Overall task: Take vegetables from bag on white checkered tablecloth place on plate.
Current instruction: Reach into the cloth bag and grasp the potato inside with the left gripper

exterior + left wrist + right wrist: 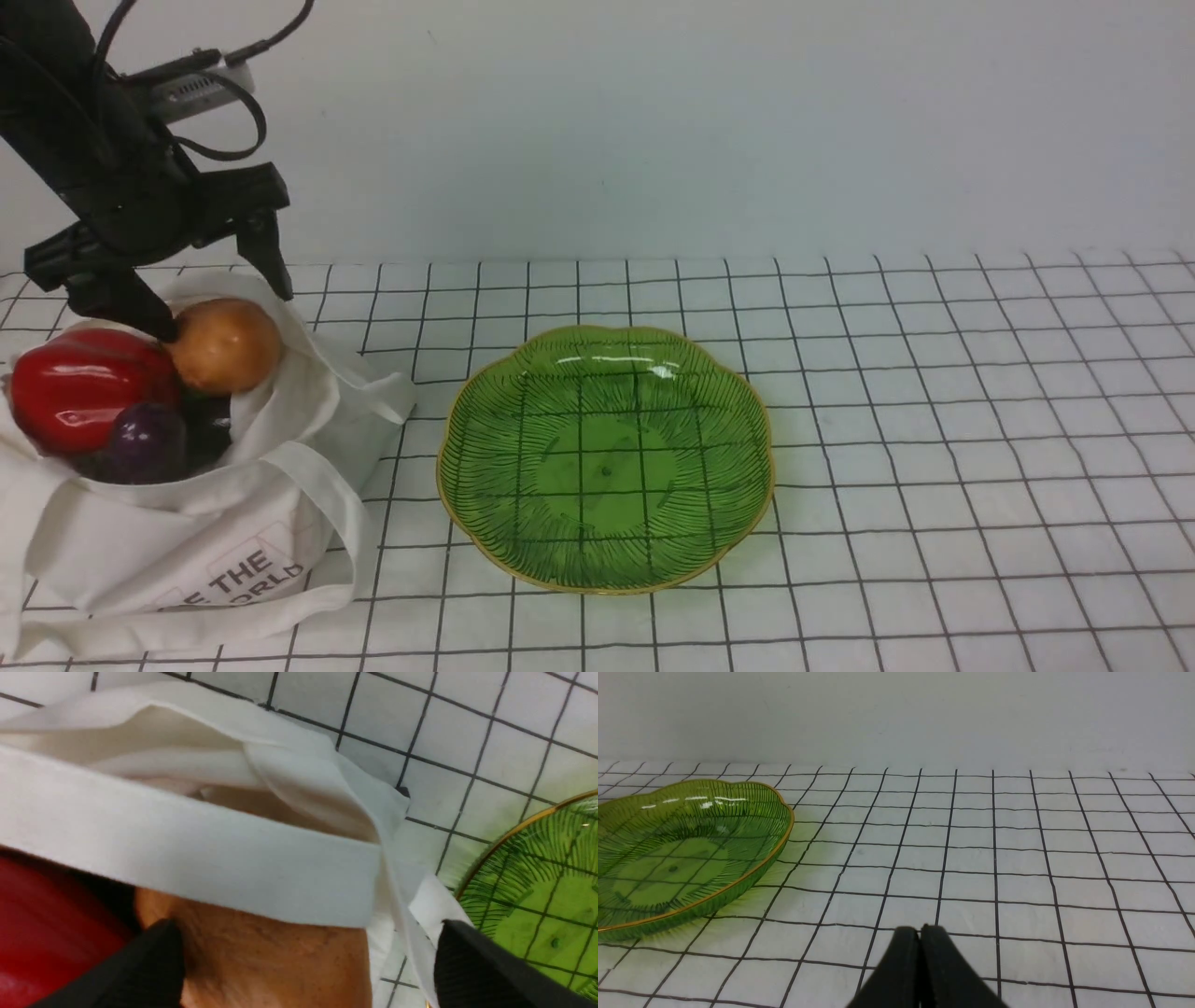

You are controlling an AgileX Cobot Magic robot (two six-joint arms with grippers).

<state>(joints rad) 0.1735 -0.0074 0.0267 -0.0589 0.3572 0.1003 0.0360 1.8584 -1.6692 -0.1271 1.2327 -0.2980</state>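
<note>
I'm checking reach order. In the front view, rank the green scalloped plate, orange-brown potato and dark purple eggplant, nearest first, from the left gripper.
1. Orange-brown oval potato: between the fingertips.
2. Glossy dark purple eggplant: bag's near side.
3. Green scalloped plate: right of the bag.

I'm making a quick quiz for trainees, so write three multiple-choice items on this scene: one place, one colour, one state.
1. Where is the potato?
A) On the plate
B) In the bag
C) Beside the plate

2. What colour is the plate's rim?
A) Gold
B) Blue
C) White

3. How does the left pincer stand?
A) Shut on the eggplant
B) Shut and empty
C) Open

1: B, the potato sits in the mouth of the bag.
2: A, a gold line edges the green plate.
3: C, the left pincer has its fingertips spread wide at the potato.
</note>
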